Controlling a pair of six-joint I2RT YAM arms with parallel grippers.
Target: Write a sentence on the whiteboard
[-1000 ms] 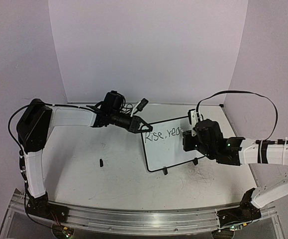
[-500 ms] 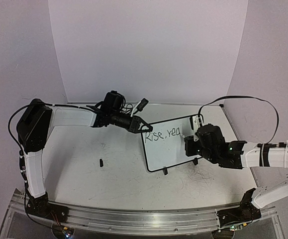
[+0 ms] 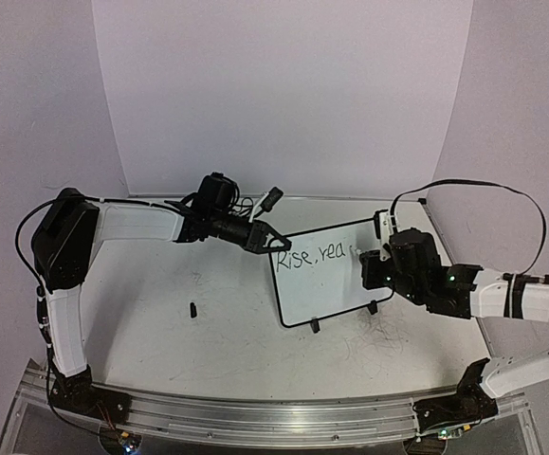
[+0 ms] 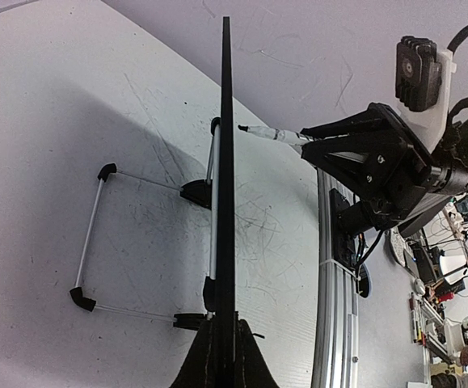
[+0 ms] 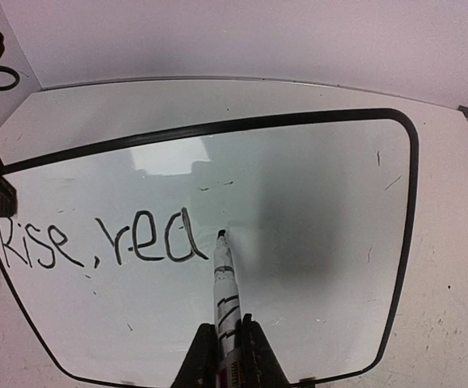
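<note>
In the middle-right of the table: the whiteboard, propped on a wire stand and tilted back. At its upper left corner, the left gripper, fingers pressed together on the black frame. From the left wrist, seen edge-on as a thin dark line running straight out from between the closed fingers.

On the white face, near the top, the sentence, reading "Rise, rea" and starting close to the left edge. Just right of the last letter, the tip of a marker, touching the surface or very near it; hard to tell from this angle. Clamped around the marker's body, the right gripper, reaching in from the right side of the board.

Right of the tip, plenty of blank board up to the right frame. Below the writing, more than half of the face unmarked. Between the board's right edge and the side wall, only narrow room, taken by the right arm. Left of the board, wide scuffed tabletop with one small black piece lying well apart. In front, open table down to the metal rail.
</note>
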